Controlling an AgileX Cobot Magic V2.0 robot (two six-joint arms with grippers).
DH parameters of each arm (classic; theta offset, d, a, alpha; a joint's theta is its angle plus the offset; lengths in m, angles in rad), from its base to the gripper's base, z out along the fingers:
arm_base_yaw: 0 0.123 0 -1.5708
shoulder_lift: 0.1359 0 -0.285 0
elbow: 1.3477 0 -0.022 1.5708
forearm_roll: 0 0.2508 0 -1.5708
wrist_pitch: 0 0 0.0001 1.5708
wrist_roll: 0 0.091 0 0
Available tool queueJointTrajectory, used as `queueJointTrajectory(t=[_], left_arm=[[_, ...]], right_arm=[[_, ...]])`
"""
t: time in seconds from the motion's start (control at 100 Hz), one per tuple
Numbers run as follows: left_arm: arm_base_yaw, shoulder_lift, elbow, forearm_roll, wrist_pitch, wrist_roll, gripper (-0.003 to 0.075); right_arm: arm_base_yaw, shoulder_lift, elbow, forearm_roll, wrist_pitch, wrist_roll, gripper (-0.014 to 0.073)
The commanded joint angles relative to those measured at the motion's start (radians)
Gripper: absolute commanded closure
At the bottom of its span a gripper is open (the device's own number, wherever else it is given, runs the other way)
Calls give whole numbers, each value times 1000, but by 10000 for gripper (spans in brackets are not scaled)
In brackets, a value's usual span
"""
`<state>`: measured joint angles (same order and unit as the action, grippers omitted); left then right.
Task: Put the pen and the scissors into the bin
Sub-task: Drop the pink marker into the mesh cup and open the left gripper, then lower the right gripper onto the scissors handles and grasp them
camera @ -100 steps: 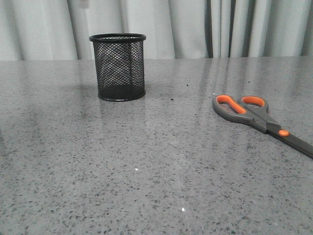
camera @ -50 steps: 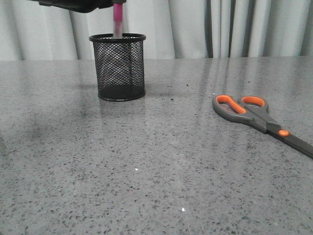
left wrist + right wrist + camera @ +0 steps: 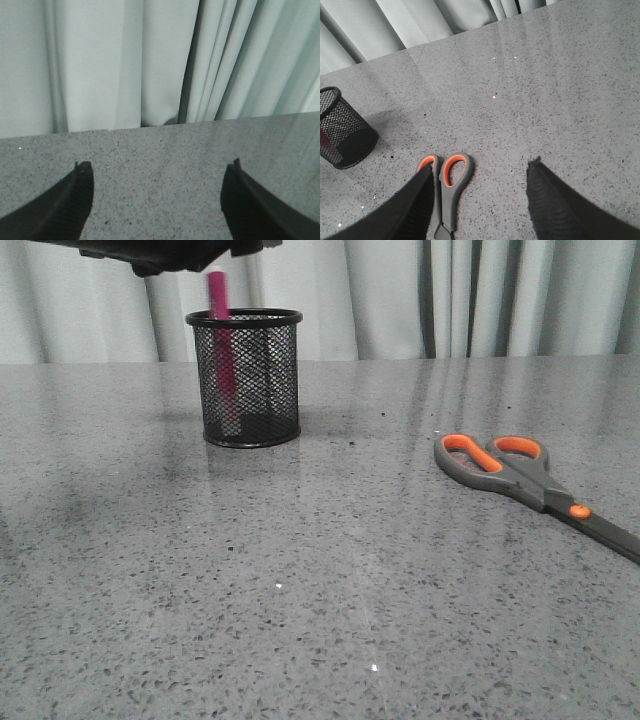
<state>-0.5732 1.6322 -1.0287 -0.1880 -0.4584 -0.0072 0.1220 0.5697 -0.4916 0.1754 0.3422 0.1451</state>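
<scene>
The pink pen (image 3: pixel 222 340) stands inside the black mesh bin (image 3: pixel 262 380) at the far left, against its left wall, its top above the rim. My left gripper (image 3: pixel 157 170) is open and empty; its dark body (image 3: pixel 170 252) hangs just above the bin. The scissors (image 3: pixel 510 472) lie flat on the table at the right, handles towards the bin. My right gripper (image 3: pixel 481 167) is open and empty above the scissors' handles (image 3: pixel 451 185), its left finger over one loop. The bin also shows in the right wrist view (image 3: pixel 342 135).
The grey speckled table (image 3: pixel 300 590) runs back to pale curtains (image 3: pixel 450 300) just behind its far edge. Nothing else lies on it.
The left arm came in above the bin holding the pen, then let go. The pen dropped into the bin, which shifted slightly right. The scissors have not moved.
</scene>
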Motion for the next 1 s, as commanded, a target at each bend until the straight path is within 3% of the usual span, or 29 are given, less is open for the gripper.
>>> queueJointTrajectory(t=[0.0, 0.17, 0.36, 0.43, 0.61, 0.78, 0.99], left_arm=[[-7, -106, -26, 1, -91, -3, 224], [-7, -330, -26, 2, 84, 62, 357], [-7, -603, -26, 10, 438, 170, 627], [-7, -690, -26, 16, 530, 189, 682], [-7, -871, -26, 51, 704, 189, 692], [-7, -997, -26, 60, 853, 189, 692], [-7, -1095, -26, 77, 952, 187, 692]], right_arm=[[3, 9, -54, 3, -75, -7, 222], [51, 40, -206, 15, 94, -81, 222], [180, 239, -468, 14, 420, -135, 222], [227, 327, -542, 4, 508, -135, 222], [306, 526, -622, -53, 623, -135, 217], [309, 642, -626, -53, 674, -135, 158], [309, 740, -626, -53, 665, -135, 154]])
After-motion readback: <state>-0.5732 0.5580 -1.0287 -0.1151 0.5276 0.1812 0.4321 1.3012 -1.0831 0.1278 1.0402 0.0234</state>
